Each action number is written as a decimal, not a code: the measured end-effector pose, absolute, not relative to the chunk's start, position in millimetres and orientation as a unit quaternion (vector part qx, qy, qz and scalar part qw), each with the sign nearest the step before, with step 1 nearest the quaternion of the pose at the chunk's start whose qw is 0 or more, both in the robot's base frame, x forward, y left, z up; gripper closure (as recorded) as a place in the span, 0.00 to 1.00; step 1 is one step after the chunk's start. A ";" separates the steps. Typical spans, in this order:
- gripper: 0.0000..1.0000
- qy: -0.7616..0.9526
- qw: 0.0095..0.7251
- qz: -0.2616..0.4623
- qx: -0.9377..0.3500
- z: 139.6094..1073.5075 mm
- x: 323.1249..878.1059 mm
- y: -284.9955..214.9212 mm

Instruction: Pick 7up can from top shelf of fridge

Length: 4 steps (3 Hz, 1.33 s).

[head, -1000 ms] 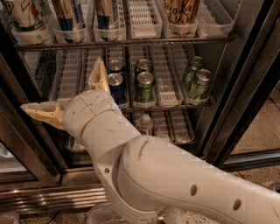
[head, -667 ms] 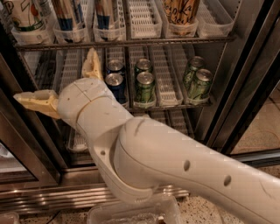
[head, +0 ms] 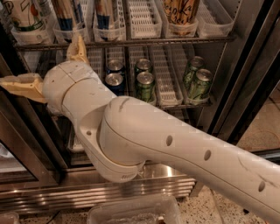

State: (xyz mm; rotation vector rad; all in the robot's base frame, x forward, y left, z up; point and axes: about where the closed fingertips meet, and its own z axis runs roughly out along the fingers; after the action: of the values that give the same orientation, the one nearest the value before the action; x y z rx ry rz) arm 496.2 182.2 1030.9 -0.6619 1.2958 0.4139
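Note:
A white can with green markings, the 7up can (head: 21, 17), stands at the far left of the top shelf (head: 175, 41) in a clear lane tray, its lid cut off by the frame edge. My gripper (head: 41, 60) hangs just below that shelf at the left of the fridge (head: 245, 70). It is open, with tan fingers (head: 22, 85) spread wide, one pointing left and one pointing up toward the rack. Nothing sits between them. The can is above and slightly left of the gripper, apart from it.
Tall cans and bottles (head: 181, 13) fill other lanes of the top shelf. On the rack below stand blue cans (head: 114, 81) and dark green cans (head: 145, 85), with more green cans (head: 199, 83) to the right. My white arm crosses the lower view. The ribbed steel base (head: 52, 190) and a clear bin (head: 131, 212) lie below.
The arm has pushed left and up, bringing the gripper closer to the underside of the top shelf. Its fingers stay spread. The cans have not moved.

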 end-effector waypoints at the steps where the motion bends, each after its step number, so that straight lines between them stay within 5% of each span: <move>1: 0.00 0.587 0.729 0.192 -0.293 1032.1 496.2 186.7; 4: 0.00 0.597 0.723 0.228 -0.262 1055.8 521.0 207.7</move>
State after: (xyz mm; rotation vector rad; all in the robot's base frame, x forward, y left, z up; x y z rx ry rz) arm 521.0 207.7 1055.8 -0.5793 1.3188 0.5027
